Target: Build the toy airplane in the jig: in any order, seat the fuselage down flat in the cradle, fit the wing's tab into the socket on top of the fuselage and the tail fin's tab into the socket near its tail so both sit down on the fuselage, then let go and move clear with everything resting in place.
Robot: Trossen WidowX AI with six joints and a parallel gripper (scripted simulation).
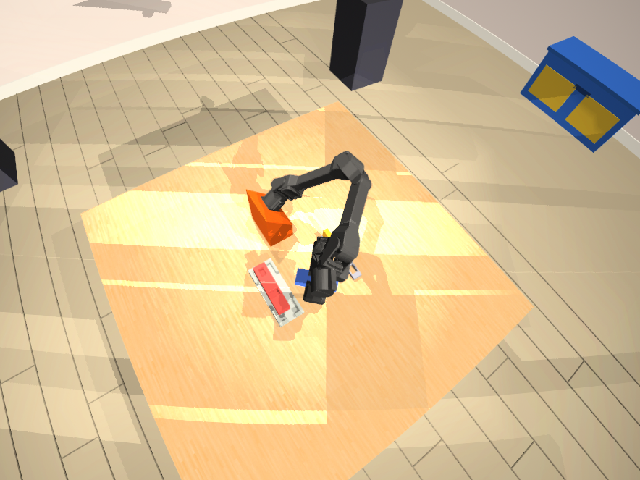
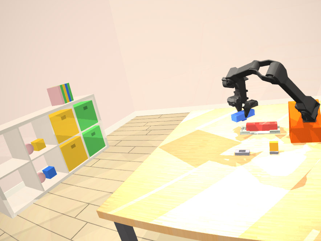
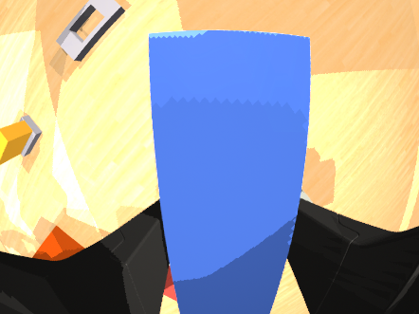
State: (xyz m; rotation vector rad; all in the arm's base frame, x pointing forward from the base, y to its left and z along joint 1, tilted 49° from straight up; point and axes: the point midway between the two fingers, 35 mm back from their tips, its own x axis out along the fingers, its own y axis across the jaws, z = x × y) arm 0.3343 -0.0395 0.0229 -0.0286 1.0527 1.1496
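Note:
My gripper [image 2: 242, 114] [image 3: 223, 203] is shut on the blue wing [image 1: 302, 276] [image 2: 237, 117] [image 3: 229, 144] and holds it above the table, beside the jig. No tab shows clearly under the wing in the exterior view. The red fuselage [image 1: 271, 288] [image 2: 261, 126] lies lengthwise in the pale cradle [image 1: 292, 317] [image 2: 249, 132] and looks flat; its upper sockets are uncovered. The yellow tail fin [image 1: 326, 232] [image 2: 273, 145] [image 3: 14, 140] stands upright in a small grey holder [image 2: 273, 152]. The arm hides part of the wing and the fingertips in the top view.
An empty grey holder [image 1: 355, 274] [image 2: 236, 152] [image 3: 72, 45] with a rectangular opening lies on the table, near the tail fin. The orange block [image 1: 266, 224] [image 2: 302, 133] [image 3: 56, 246] under the arm's base stands near one end of the cradle.

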